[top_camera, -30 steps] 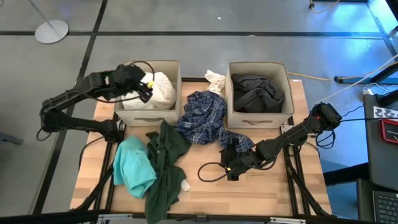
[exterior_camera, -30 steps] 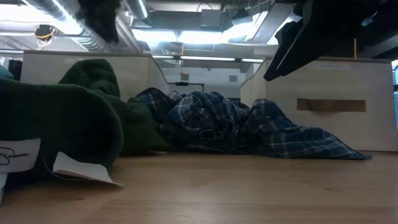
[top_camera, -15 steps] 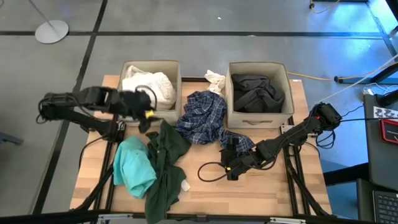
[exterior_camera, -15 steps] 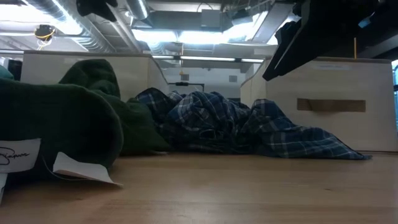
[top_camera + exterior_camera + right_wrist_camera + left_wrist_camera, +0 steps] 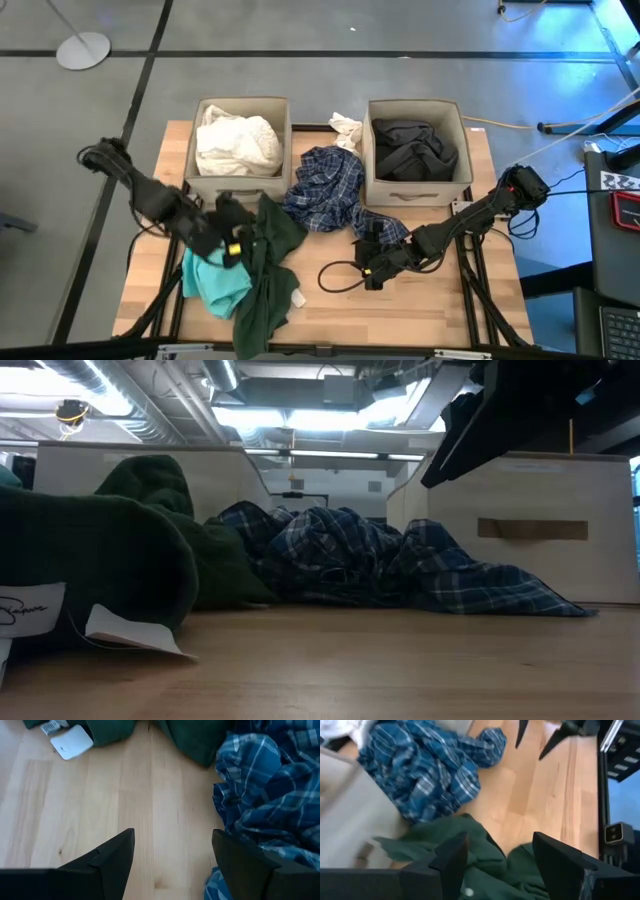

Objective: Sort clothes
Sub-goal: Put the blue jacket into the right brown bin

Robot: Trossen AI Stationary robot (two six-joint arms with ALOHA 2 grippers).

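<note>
White clothes [image 5: 238, 143] fill the left beige box, a dark grey garment [image 5: 413, 148] lies in the right box, and a small white piece [image 5: 346, 128] lies between the boxes at the far edge. On the table lie a blue plaid shirt [image 5: 325, 190], a dark green garment [image 5: 268, 262] and a teal one [image 5: 215, 278]. My left gripper [image 5: 234, 240] hangs open over the place where the green and teal garments meet; the left wrist view shows green cloth [image 5: 490, 855] below its fingers. My right gripper [image 5: 366, 270] stands open over bare wood beside the plaid shirt's near end [image 5: 270, 795].
The two beige boxes [image 5: 243, 183] [image 5: 416, 190] stand side by side along the far half of the table. A white tag [image 5: 72, 741] sticks out of the green garment. Bare wood [image 5: 400, 310] lies at the near right.
My left gripper has swung from above the left box toward the table's near edge and a little down, turning as it went, and now hangs over the green and teal garments. The clothes have not moved.
</note>
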